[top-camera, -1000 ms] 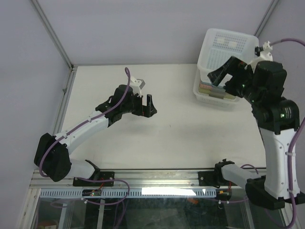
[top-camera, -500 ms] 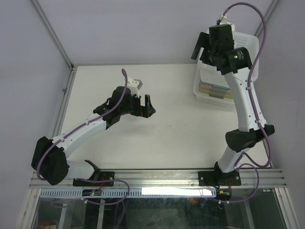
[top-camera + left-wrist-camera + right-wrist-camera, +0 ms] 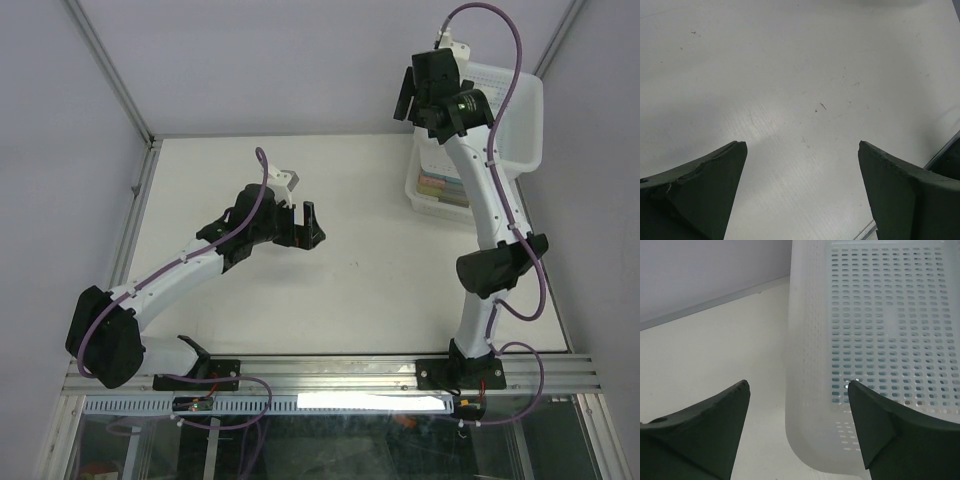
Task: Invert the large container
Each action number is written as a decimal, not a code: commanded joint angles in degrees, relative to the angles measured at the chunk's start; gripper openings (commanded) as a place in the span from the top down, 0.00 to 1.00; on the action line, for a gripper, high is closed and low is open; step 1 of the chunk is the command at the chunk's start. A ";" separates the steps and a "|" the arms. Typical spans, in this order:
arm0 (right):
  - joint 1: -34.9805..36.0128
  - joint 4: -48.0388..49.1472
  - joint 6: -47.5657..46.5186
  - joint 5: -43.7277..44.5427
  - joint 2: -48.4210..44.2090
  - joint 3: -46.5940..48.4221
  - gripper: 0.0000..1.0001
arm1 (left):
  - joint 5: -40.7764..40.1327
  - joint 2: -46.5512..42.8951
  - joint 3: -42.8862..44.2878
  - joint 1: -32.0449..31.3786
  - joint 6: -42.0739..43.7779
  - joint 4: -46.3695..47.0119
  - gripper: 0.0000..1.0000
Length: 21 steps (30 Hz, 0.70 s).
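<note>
The large container [image 3: 524,112], translucent white with a perforated grid base, sits tilted at the back right, resting on a smaller white tub [image 3: 432,203]. My right gripper [image 3: 408,100] is open, high at the container's left rim. In the right wrist view the container's rounded corner and side wall [image 3: 810,405] lie between the open fingers of that gripper [image 3: 797,385], with the grid base [image 3: 885,320] beyond; I cannot tell if a finger touches it. My left gripper [image 3: 305,225] is open and empty over the bare table, also in the left wrist view [image 3: 801,145].
The smaller tub holds coloured flat pieces [image 3: 442,187]. The white table [image 3: 360,270] has a metal rail along its left edge [image 3: 138,200] and grey walls behind. The table's edge rail shows at the lower right of the left wrist view [image 3: 945,150].
My right arm has swung down and stretched out, taking its gripper from the container's front to its back left rim. The container has not moved. The left arm has hardly moved.
</note>
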 commanded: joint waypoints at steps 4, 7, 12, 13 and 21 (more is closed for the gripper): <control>0.28 3.70 -2.97 3.43 2.21 5.21 0.20 | -0.20 -1.42 1.04 -0.13 0.02 3.56 0.01; 0.33 4.46 -3.98 4.28 2.42 4.54 0.24 | 0.10 -1.35 0.83 -0.13 0.03 3.54 0.01; 0.23 5.33 -4.49 5.66 3.04 3.53 0.39 | 0.39 -1.51 0.63 -0.13 0.10 3.56 0.01; 0.19 5.40 -4.48 5.51 3.20 3.35 0.41 | 0.46 -1.60 0.57 -0.09 0.14 3.50 0.01; -1.63 5.31 -1.20 1.14 3.79 2.27 0.53 | 0.47 -2.77 -0.56 -0.10 0.34 3.56 0.01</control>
